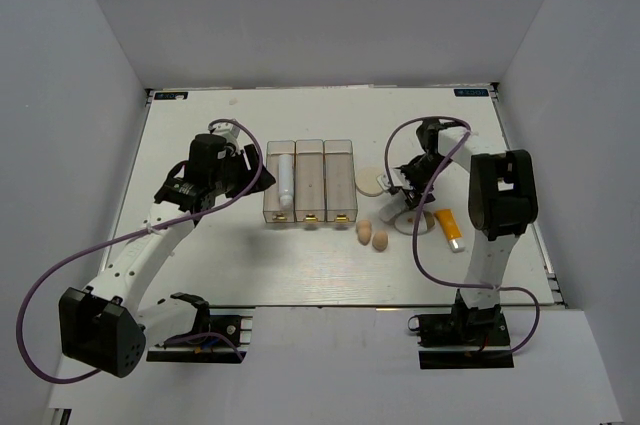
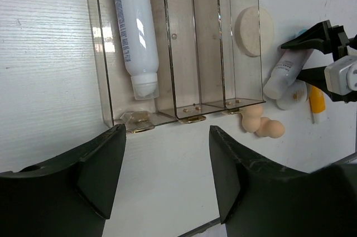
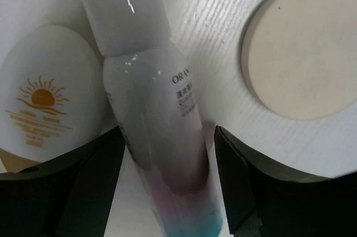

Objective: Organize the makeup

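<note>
Makeup lay mostly on the white table (image 1: pixel 260 265), to the right of three clear bins (image 1: pixel 311 175) that stood side by side. Only the white tube (image 1: pixel 286 180) was stowed, lying lengthwise in the leftmost bin. Two tan egg-shaped sponges (image 1: pixel 365 233) sat touching each other just off the right bin's near corner. The cream round puff (image 3: pixel 301 47), the white bottle (image 3: pixel 150 97) with its pink band, and the white oval compact (image 3: pixel 44 103) lay close together. The orange tube (image 1: pixel 451 230) lay just right of the compact in the overhead view. The right gripper (image 3: pixel 168 131) straddled the bottle, its fingers set narrowly on either side. A sliver of table showed beside one finger, so the bottle was not clamped. The left gripper (image 2: pixel 166 134) hung spread wide and empty to the left of the bins.
</note>
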You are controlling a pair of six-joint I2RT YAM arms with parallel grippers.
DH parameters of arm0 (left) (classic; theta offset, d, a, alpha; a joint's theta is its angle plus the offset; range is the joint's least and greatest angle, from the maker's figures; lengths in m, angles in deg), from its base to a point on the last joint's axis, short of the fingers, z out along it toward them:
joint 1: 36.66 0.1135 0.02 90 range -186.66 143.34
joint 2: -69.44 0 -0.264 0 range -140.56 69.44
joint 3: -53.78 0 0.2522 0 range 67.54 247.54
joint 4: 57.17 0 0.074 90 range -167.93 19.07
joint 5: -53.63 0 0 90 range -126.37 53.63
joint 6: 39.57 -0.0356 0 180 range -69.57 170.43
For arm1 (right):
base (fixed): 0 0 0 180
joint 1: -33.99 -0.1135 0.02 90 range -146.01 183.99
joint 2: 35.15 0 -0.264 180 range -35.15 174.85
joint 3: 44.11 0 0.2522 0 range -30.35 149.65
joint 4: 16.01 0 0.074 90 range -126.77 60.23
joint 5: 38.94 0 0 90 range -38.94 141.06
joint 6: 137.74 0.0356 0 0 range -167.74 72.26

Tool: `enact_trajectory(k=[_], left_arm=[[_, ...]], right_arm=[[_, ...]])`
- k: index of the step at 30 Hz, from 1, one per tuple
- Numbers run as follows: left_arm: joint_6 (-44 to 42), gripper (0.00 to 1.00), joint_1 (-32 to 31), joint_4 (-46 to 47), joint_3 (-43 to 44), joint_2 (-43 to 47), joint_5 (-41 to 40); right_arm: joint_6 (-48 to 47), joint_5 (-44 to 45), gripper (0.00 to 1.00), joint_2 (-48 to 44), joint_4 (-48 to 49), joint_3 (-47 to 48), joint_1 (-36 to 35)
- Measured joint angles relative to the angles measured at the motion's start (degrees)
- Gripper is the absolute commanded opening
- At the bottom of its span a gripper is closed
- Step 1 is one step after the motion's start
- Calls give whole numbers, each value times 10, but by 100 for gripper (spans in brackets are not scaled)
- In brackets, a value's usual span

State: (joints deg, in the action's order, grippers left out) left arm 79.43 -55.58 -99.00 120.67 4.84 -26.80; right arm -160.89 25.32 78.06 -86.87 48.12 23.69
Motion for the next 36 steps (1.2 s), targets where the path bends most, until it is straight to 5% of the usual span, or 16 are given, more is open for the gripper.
enact_trajectory(k=[4,5,7,10,25,30,36], left_arm=[[0,71,3,-2,0,0,0],[0,71,4,-2,0,0,0],[0,71,4,-2,0,0,-1],[0,71,4,-2,0,-3,-1],[3,71,4,3,0,-7,-1],[9,71,4,12,0,13,-11],[10,71,4,12,22,74,-44]], right_arm=[[-1,6,44,20,-3,30,0],[-1,6,27,29,-7,45,0],[-1,7,12,47,-11,75,0],[0,5,4,61,-12,99,2],[13,-108,0,-56,-70,110,20],[199,-222,0,-122,8,115,-23],[609,-225,0,-184,302,-5,-158]])
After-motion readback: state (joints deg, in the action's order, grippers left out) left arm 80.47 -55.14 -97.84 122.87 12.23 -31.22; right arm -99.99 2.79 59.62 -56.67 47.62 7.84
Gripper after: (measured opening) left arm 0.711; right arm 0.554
